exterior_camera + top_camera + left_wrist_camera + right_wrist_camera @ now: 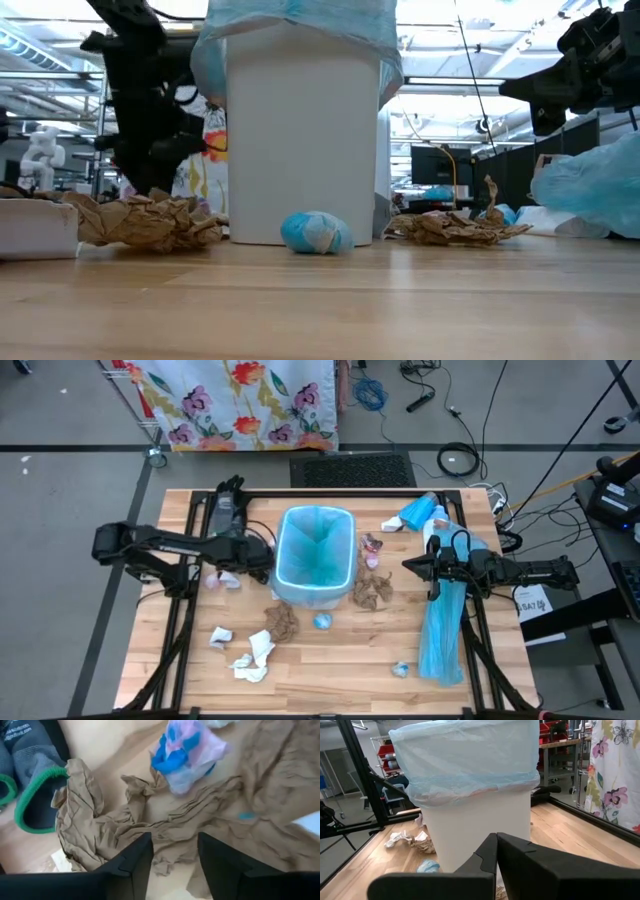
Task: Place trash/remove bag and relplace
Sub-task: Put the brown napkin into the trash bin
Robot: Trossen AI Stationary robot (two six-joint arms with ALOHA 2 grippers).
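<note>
- Left gripper (172, 865): your two dark fingers stand spread, with a clear gap between them and nothing pinched. Seen from above, this gripper (262, 559) sits at the left wall of the bin.
- Crumpled brown paper sheet (115, 827): lies just ahead of the left fingertips, spreading to both sides of them on the wooden table (330, 660).
- Blue, pink and white crumpled wad (186, 752): beyond the brown sheet, farther out from the left fingers.
- Green-trimmed dark glove or sleeve (35, 785): off to one side of the left fingers, past the brown sheet's edge.
- Right gripper (496, 851): your fingers are pressed together, holding nothing; it (410, 565) waits right of the bin.
- White bin with pale-blue plastic liner (470, 795): stands straight ahead of the closed right fingers, apart from them; the liner is folded over its rim (316, 556).
- Remaining trash: a brown wad (374, 590) between the right fingers and the bin, another brown wad (281, 620) and a small pale-blue ball (322, 622) at the bin's near side, white tissue wads (252, 657) farther out.
- Long light-blue plastic strip (443, 635): lies under and beyond the right arm.
</note>
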